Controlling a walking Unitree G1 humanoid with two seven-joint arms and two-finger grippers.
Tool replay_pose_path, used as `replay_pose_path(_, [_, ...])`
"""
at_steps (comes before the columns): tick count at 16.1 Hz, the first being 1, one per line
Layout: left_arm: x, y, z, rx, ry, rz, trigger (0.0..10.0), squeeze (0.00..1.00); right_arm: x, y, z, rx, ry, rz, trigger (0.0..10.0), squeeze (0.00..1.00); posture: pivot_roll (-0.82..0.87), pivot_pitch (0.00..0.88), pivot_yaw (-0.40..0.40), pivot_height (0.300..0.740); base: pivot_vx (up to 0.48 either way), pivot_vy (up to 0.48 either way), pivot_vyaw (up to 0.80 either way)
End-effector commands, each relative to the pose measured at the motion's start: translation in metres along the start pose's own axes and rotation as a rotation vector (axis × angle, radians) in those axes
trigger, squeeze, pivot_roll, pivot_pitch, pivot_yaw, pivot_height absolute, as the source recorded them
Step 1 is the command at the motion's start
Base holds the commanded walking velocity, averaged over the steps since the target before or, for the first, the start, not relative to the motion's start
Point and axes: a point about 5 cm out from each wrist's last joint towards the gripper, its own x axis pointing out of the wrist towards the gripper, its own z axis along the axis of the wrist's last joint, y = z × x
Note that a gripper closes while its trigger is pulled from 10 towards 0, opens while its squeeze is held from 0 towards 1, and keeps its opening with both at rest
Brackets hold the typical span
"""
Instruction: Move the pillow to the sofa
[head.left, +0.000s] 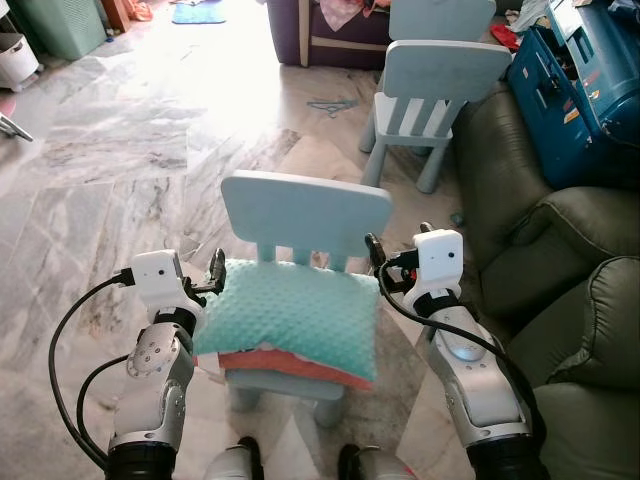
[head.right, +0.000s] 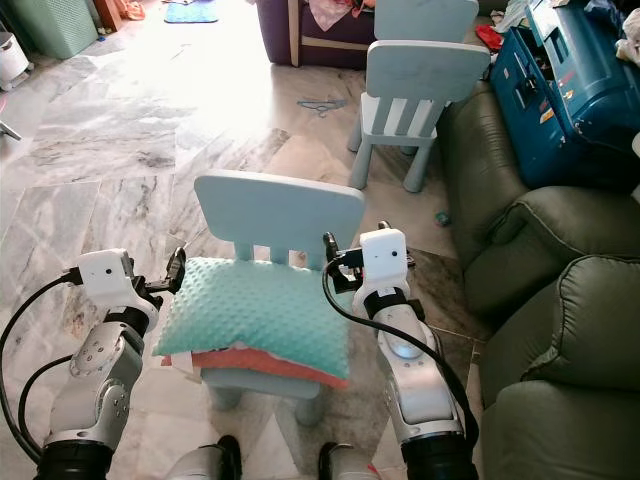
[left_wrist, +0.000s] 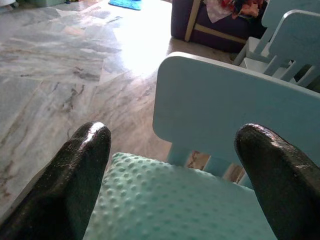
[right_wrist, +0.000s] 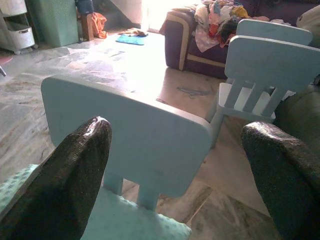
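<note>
The mint-green pillow (head.left: 292, 318) lies flat on the seat of the small pale blue chair (head.left: 305, 212), right in front of the chair's backrest, with an orange layer (head.left: 290, 364) showing under its near edge. The left gripper (head.left: 214, 272) sits at the pillow's left corner, fingers spread wide apart; in the left wrist view the bumpy fabric lies between and just beneath the two black fingertips (left_wrist: 85, 165). The right gripper (head.left: 374, 252) hovers at the pillow's right corner beside the backrest, its fingers also parted wide, the backrest visible between them in the right wrist view. Neither gripper is closed on the pillow. The dark green sofa (head.left: 560, 300) stands just to the right of the chair. A second pale blue chair (head.left: 432, 95) stands beyond the first, on the marble floor (head.left: 130, 170).
</note>
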Motion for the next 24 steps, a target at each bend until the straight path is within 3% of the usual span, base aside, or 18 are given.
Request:
replay_pose_path(1, [-0.0024,0.0037,-0.0058,-0.005,0.028,0.020,10.0,0.00,-0.0004,-0.0010,-0.0003,-0.001,0.001,-0.003,10.0,0.00,-0.03,0.210,-0.030,0.740,0.000,0.000,0.00])
replay_pose_path(19, [-0.0039,0.0071,-0.0133,-0.015,0.088,0.049,10.0,0.00,-0.0020,0.0014,-0.0033,0.038,0.019,-0.013,10.0,0.00,-0.03,0.222,-0.026,0.740,0.000,0.000,0.00])
replay_pose_path(24, [-0.0042,0.0065,-0.0143,-0.017,0.098,0.044,10.0,0.00,-0.0020,0.0013,-0.0034,0.039,0.021,-0.015,10.0,0.00,-0.03,0.224,-0.026,0.740,0.000,0.477,0.00])
